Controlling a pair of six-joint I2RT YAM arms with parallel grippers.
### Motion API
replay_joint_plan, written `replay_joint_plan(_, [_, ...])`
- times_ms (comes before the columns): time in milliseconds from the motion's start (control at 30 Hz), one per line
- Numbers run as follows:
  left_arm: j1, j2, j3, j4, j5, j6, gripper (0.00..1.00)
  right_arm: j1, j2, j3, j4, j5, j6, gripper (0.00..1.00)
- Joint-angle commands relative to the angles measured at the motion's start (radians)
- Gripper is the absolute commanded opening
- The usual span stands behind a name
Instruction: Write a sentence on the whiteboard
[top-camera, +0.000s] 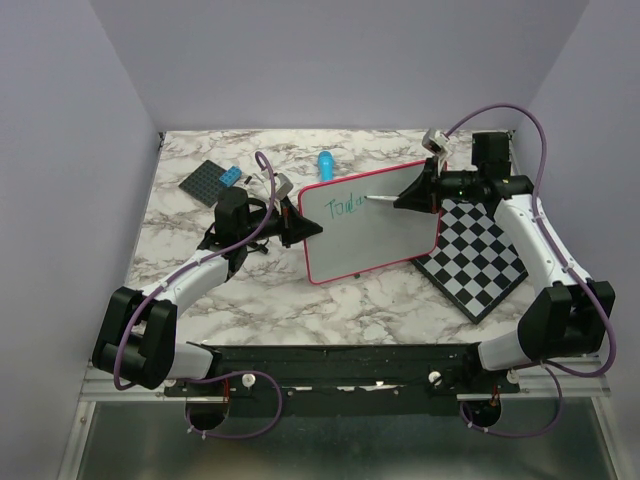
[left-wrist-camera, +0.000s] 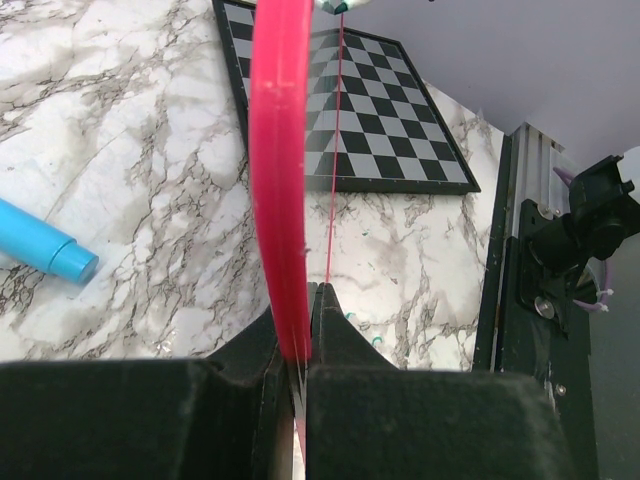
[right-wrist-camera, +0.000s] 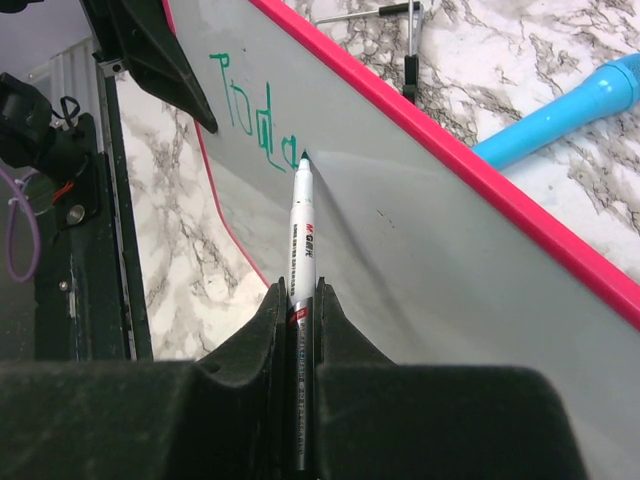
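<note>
The whiteboard (top-camera: 375, 235), white with a pink-red rim, is held up over the table's middle. My left gripper (top-camera: 299, 226) is shut on its left edge. In the left wrist view the rim (left-wrist-camera: 280, 150) runs edge-on between the shut fingers of that gripper (left-wrist-camera: 305, 292). My right gripper (top-camera: 412, 196) is shut on a white marker (right-wrist-camera: 302, 215), and its dark tip touches the board face (right-wrist-camera: 430, 270). The sentence (right-wrist-camera: 250, 110) stands as a few green letters, roughly "Toda" (top-camera: 340, 208), just left of the tip.
A black-and-white chessboard (top-camera: 478, 258) lies under the board's right corner. A light-blue cylinder (top-camera: 325, 162) rests behind the board. A dark grey plate with a blue block (top-camera: 210, 180) sits at the back left. Purple walls close in three sides.
</note>
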Motion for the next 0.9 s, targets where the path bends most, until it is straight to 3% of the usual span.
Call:
replay_joint_plan(0, [-0.003, 0.018, 0.0, -0.091, -0.07, 0.107, 0.0, -0.005, -0.001, -0.032, -0.001, 0.022, -0.024, 0.01])
replay_joint_plan(867, [-0.004, 0.019, 0.0, -0.094, -0.07, 0.109, 0.0, -0.051, 0.019, 0.057, -0.029, 0.0, -0.023, 0.0])
